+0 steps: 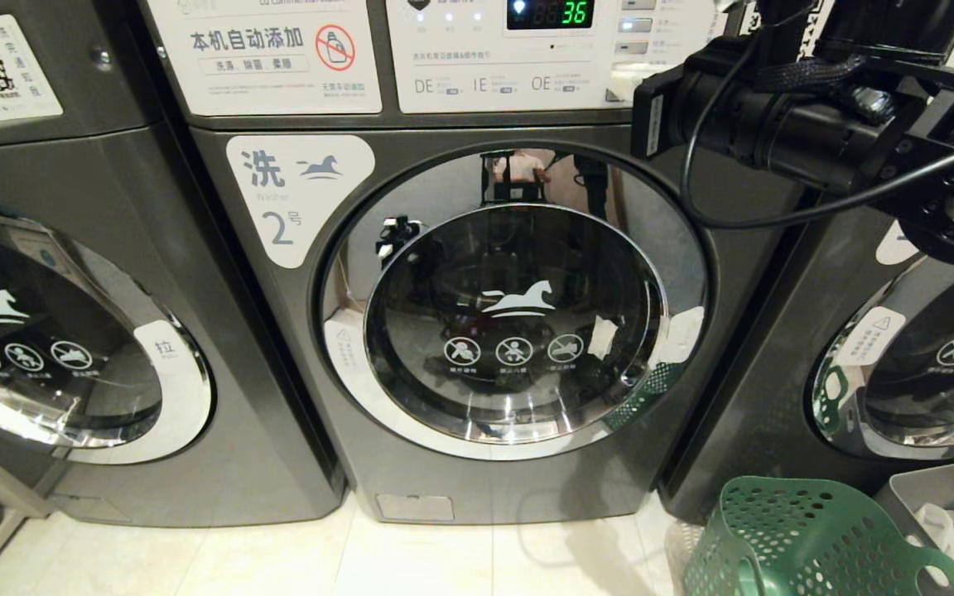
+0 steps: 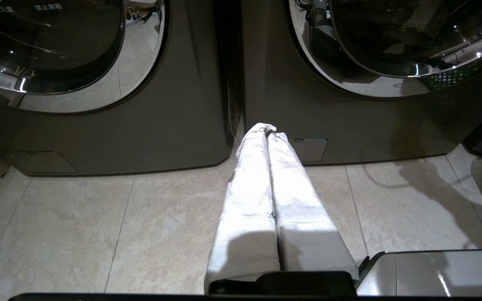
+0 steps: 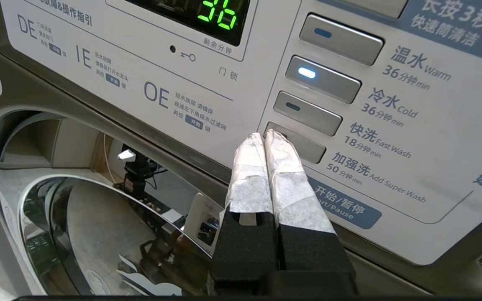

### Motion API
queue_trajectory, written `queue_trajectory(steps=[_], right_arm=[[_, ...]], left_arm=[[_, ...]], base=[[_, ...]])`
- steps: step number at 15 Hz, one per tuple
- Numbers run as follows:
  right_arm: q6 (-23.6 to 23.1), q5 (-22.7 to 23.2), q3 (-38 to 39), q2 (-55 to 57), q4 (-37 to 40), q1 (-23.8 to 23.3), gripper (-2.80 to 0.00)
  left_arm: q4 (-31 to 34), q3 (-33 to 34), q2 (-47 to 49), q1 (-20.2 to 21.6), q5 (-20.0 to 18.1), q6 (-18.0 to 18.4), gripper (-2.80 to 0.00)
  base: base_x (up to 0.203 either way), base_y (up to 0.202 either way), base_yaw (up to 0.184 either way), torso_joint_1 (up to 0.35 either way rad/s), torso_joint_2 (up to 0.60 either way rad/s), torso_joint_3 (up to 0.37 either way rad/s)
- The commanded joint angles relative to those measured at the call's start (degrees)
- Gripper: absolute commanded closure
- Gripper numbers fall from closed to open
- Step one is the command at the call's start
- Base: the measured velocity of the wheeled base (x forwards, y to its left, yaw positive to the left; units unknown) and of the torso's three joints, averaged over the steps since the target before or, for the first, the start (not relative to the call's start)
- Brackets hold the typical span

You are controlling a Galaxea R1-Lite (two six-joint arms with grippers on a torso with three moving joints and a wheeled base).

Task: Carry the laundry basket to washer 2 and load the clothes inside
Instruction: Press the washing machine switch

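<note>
**Closed right end effector at the control panel of washer 2, door shut, basket on the floor**

Head view: the dark grey front-loading washer 2 (image 1: 477,331), marked with a white label bearing a blue "2" and a horse logo, fills the centre of the frame. Its round chrome-rimmed glass door (image 1: 514,323) faces the camera and appears shut. The dark green perforated plastic laundry basket (image 1: 808,538) stands on the pale tiled floor (image 1: 278,555) at the lower right, upright, its flared rim facing up; its long axis cannot be judged, since only part of it is in frame. No clothes are visible in the part shown. A plain grey solid-walled bin (image 1: 941,488) sits just beside it.

Right wrist view: the right end effector (image 3: 266,140), its white-wrapped fingers pressed together and holding nothing, points at the white control panel (image 3: 224,83), tips close to the lowest grey program button (image 3: 303,148). The green display (image 3: 216,16) reads a wash time, and one button is lit.

Left wrist view: the left end effector (image 2: 266,131), likewise closed and empty, hangs low over the floor before the machines.

Judgement: carrying looks done and the panel is being addressed. Whether the clothes are loaded cannot be seen; if not, the next move calls for opening the door.
</note>
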Motion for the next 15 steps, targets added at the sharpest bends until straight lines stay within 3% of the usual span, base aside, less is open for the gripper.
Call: queue_trajectory(steps=[1,15], right_arm=[[-0.1,-0.1,-0.3,1.3,-0.3,-0.4,0.0],[-0.1,0.9,0.8,0.2,-0.2,-1.3,0.0]], left_arm=[[0.0,0.0,0.0,0.0,0.0,0.0,0.0],[0.0,0.0,0.0,0.0,0.0,0.0,0.0]], base=[[0.0,0.0,0.0,0.0,0.0,0.0],[0.0,0.0,0.0,0.0,0.0,0.0]])
